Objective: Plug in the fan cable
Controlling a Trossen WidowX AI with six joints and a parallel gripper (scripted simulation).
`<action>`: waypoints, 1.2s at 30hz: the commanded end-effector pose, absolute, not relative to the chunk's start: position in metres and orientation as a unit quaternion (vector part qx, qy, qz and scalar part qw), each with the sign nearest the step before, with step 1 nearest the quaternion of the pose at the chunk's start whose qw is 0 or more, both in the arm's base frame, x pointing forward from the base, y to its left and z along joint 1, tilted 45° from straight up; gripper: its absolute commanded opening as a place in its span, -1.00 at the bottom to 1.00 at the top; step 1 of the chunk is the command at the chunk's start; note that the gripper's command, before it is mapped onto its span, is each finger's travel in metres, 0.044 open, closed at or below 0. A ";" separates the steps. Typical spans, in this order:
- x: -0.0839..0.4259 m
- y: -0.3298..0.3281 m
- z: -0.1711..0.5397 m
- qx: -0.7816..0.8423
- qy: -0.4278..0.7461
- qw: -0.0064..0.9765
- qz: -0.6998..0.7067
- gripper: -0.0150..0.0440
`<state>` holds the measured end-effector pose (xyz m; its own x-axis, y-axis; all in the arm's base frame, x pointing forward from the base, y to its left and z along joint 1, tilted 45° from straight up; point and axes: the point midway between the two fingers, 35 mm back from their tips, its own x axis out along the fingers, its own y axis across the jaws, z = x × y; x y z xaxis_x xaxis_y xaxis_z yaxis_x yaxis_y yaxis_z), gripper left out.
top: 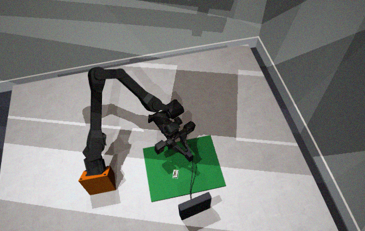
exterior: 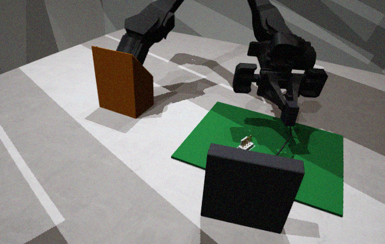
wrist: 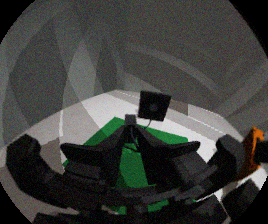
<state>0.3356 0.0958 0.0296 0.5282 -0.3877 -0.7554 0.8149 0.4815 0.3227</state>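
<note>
My gripper (top: 190,157) (exterior: 289,116) (wrist: 130,127) is shut on the fan cable's plug, which is mostly hidden between the dark fingertips. It is held above the green board (top: 160,190) (exterior: 324,188) (wrist: 133,172). The thin dark cable (top: 191,179) (exterior: 284,146) hangs from the fingertips and runs to the fan. The white four-pin header (top: 176,173) (exterior: 246,145) stands on the board with its pins up. In the top view the fingertips are above and to the right of it. I cannot make out the header in the wrist view.
The dark square fan (top: 195,207) (exterior: 251,193) (wrist: 154,106) stands upright just off the board's edge and covers part of the board in the exterior view. The arm's orange base (top: 101,183) (exterior: 115,81) (wrist: 256,150) stands to the left of the board in the top and exterior views.
</note>
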 end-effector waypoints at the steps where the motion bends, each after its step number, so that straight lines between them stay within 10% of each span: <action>1: 0.335 0.098 0.027 0.344 0.307 0.804 -0.376 -0.49; 36: 0.331 0.119 0.005 0.345 0.307 0.803 -0.376 -0.49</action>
<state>0.3314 0.1176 0.0076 0.5268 -0.3872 -0.7567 0.8156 0.4809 0.3218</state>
